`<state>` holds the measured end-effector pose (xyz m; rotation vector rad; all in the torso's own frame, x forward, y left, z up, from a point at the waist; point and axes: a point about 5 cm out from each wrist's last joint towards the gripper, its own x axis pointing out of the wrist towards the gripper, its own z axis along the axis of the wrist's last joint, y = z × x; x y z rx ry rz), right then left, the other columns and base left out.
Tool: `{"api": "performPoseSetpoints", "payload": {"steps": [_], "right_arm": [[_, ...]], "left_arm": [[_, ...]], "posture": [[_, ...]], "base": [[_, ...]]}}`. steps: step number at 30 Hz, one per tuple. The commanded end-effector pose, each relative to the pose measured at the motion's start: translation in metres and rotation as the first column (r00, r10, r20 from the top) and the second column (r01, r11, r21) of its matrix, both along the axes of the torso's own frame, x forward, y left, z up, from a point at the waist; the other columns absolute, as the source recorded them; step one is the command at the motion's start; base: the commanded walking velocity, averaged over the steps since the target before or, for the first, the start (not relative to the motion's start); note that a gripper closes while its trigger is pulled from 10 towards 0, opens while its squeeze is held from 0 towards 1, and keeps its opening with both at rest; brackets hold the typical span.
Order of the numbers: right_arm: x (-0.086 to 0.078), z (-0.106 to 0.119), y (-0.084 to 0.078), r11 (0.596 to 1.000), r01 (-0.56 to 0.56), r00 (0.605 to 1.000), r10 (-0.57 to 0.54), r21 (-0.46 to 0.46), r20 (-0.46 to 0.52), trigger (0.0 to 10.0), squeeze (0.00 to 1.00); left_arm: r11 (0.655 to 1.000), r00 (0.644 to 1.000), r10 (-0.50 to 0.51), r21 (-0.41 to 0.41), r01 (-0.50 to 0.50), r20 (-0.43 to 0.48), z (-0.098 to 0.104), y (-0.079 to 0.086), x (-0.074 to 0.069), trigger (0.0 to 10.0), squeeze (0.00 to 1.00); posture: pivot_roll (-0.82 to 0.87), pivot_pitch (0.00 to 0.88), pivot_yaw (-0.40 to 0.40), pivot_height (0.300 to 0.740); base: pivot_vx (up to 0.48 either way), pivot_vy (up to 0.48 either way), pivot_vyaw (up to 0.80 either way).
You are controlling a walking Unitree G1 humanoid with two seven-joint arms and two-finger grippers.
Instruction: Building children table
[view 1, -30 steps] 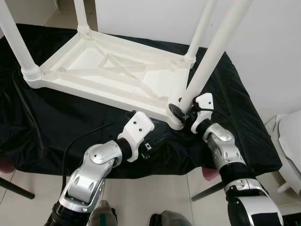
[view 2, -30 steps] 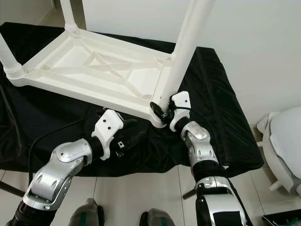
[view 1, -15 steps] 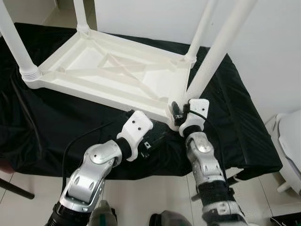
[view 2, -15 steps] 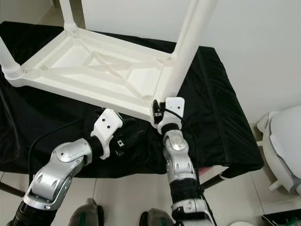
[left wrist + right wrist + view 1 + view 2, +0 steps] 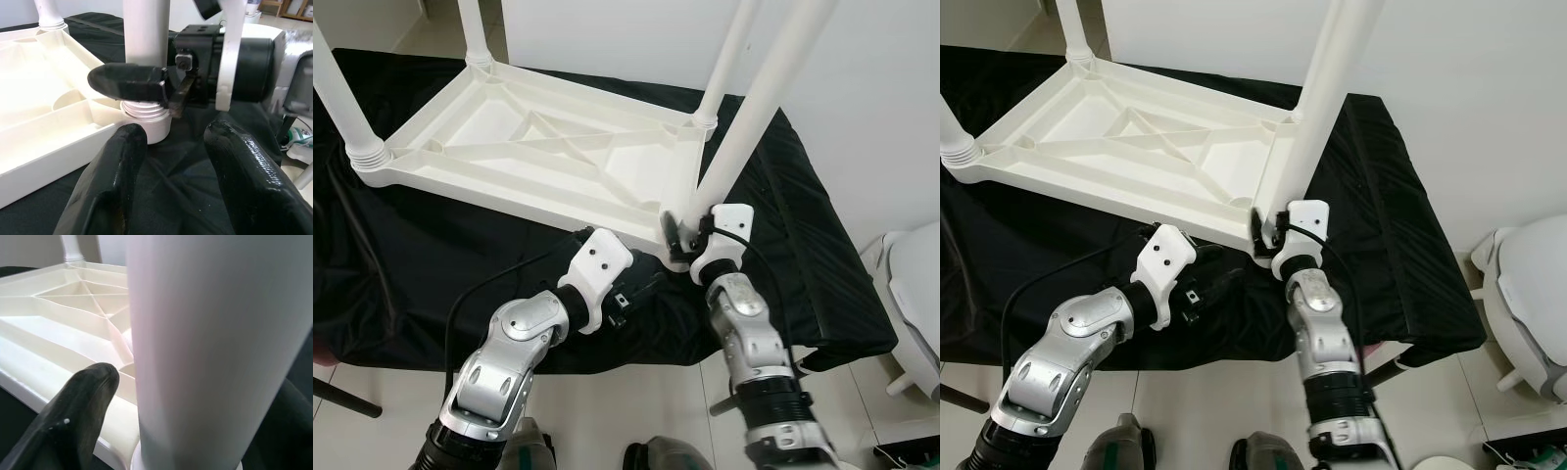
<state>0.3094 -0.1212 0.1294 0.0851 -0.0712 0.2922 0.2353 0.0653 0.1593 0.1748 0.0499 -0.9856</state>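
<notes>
Right tool open round table leg base — left tool agape, empty

Upturned table on a cloth-covered bench, both claws at its near corner.
The right claw straddles the near right leg at its base; the left claw hovers over the cloth just left of it, before the frame.

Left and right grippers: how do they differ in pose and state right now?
The right gripper is open around the base of the near table leg; the left gripper is open and holds nothing. The right is at the tabletop's corner socket; the left hovers just short of it, over the black cloth. Both point at that corner.
</notes>
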Motion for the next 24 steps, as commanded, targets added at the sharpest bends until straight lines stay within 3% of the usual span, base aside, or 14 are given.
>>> {"api": "performPoseSetpoints", "payload": {"steps": [1, 5, 8, 14, 17, 24], "right_arm": [[0.003, 0.003, -0.005, 0.997, -0.076, 0.997, 0.076, -0.009, 0.004, 10.0, 0.0], [0.012, 0.008, -0.02, 0.977, -0.206, 0.978, 0.207, -0.058, 0.009, 10.0, 0.0], [0.019, 0.006, -0.029, 0.92, -0.382, 0.924, 0.38, -0.089, -0.036, 10.0, 0.0], [0.023, 0.002, -0.031, 0.894, -0.435, 0.9, 0.429, -0.104, -0.073, 10.0, 0.0], [0.032, -0.003, -0.03, 0.853, -0.491, 0.871, 0.476, -0.175, -0.125, 10.0, 0.0], [0.037, -0.007, -0.026, 0.824, -0.54, 0.841, 0.52, -0.172, -0.151, 10.0, 0.0]], "left_arm": [[0.996, 0.996, 0.089, -0.001, -0.089, 0.01, -0.001, 0.002, 0.004, 10.0, 0.0], [0.997, 0.997, 0.083, 0.0, -0.083, 0.012, 0.0, 0.001, 0.004, 10.0, 0.0], [0.997, 0.997, 0.077, 0.002, -0.077, 0.018, 0.001, 0.001, 0.006, 10.0, 0.0], [0.997, 0.997, 0.078, 0.002, -0.078, 0.021, 0.002, 0.002, 0.007, 10.0, 0.0], [0.996, 0.996, 0.09, 0.002, -0.09, 0.026, 0.003, 0.003, 0.006, 10.0, 0.0], [0.994, 0.993, 0.111, -0.002, -0.111, 0.026, 0.003, 0.005, 0.005, 10.0, 0.0]], "posture": [[-0.02, 0.017, -0.102, 0.74], [-0.02, 0.013, -0.095, 0.74], [-0.02, 0.008, -0.089, 0.74], [-0.01, 0.007, -0.09, 0.74], [0.01, 0.006, -0.098, 0.74], [0.03, 0.006, -0.114, 0.74]], "base": [[0.0, 0.0, 0.0], [0.0, 0.0, 0.0], [0.0, 0.0, 0.0], [0.0, 0.0, 0.0], [0.0, 0.0, 0.0], [0.0, 0.0, 0.0]]}}
